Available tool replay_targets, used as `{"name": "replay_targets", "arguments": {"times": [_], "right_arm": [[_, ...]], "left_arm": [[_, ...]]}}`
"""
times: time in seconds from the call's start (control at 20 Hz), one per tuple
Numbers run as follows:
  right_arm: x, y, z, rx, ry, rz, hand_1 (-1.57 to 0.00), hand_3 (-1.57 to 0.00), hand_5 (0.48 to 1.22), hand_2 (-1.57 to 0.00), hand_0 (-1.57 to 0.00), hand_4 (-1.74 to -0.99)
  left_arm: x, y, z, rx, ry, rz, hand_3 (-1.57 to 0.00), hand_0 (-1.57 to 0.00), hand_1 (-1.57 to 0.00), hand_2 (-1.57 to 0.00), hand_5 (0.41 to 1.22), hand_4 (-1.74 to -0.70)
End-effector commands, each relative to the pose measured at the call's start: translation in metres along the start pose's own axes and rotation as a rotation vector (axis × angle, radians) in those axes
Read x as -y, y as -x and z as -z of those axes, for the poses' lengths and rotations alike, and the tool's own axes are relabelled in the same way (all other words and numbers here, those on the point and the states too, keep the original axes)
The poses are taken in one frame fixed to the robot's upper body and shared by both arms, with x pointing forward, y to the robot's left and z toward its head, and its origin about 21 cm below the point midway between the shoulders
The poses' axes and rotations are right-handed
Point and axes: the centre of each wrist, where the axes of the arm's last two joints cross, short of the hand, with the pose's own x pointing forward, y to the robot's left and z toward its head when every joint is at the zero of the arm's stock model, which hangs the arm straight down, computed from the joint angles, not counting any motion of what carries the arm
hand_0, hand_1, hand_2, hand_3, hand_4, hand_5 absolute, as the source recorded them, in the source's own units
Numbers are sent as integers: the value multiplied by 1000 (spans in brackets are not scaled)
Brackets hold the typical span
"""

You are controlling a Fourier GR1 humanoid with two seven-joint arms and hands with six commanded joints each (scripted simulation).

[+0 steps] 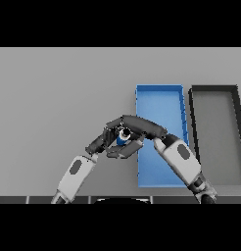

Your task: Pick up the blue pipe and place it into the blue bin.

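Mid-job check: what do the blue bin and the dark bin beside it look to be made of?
Blue bin: probably moulded plastic, going by its uniform saturated colour, thin straight walls and matte look. Dark bin: likely the same, black rim round a grey floor, no metallic shine. Neither can be confirmed from looks alone.

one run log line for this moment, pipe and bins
blue pipe: held by left robot hand | right robot hand: closing around pipe | blue bin: empty | black bin: right of it

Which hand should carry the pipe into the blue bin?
Right. The right hand is already closing around the blue pipe at the blue bin's left edge; the left hand still holds it, to pass it over.
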Motion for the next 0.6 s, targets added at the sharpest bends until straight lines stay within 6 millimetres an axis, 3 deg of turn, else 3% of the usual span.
{"name": "replay_targets", "arguments": {"times": [0.0,0.1,0.2,0.3,0.55], "right_arm": [[3,0,2,3,1,17,-1015,-872,550,-1042,-1015,-1514],[-4,-2,6,24,-13,53,-1215,-1021,650,-1233,-1215,-1581],[-6,3,8,49,-17,78,-1343,-1186,856,-1354,-1343,-1628],[-8,1,9,67,-10,58,-1425,-1304,987,-1432,-1425,-1665],[-13,6,8,113,3,52,-1523,-1484,1144,-1526,-1523,-1716]], "left_arm": [[3,3,2,-14,-10,-2,-1571,-1571,-1571,-1571,1221,-1645],[5,4,2,31,-6,-43,-1523,-1571,-1571,-1571,1221,-1677],[3,3,5,63,-9,-70,-1502,-1571,-1571,-1571,1221,-1699],[1,1,5,73,5,-81,-1464,-1571,-1571,-1571,1221,-1713],[1,-2,4,46,-1,-61,-1428,-1571,-1571,-1571,1221,-1730]]}}
